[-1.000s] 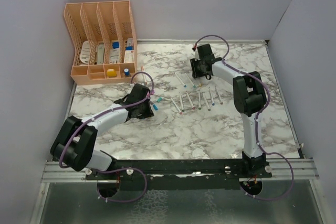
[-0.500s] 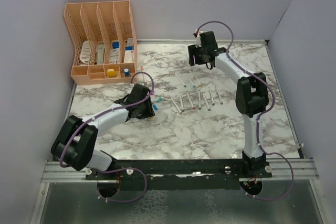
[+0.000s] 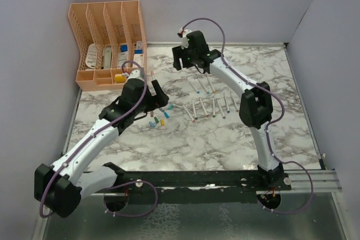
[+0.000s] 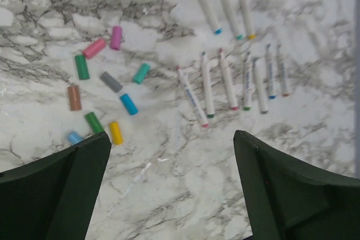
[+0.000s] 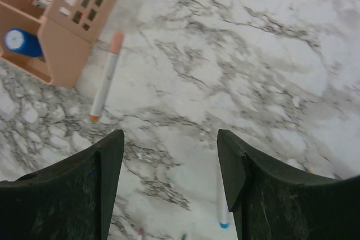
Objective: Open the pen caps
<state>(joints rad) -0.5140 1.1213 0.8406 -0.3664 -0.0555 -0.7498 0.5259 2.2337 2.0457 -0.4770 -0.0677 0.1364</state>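
Since the pen caps (image 4: 129, 104) lie loose left of the bare pens (image 4: 207, 91), we figure uncapping's nearly done; left gripper (image 4: 171, 136) and right gripper (image 5: 170, 133) gape empty, so next: check the far stray pen (image 5: 104, 88).

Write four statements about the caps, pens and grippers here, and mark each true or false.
1. The left gripper and right gripper are both open and empty. True.
2. The loose pen caps sit inside the organizer. False: the pen caps lie on the marble table, outside the organizer.
3. A yellow cap lies beside a green cap. True.
4. The white pens stand upright. False: they lie flat on the table.
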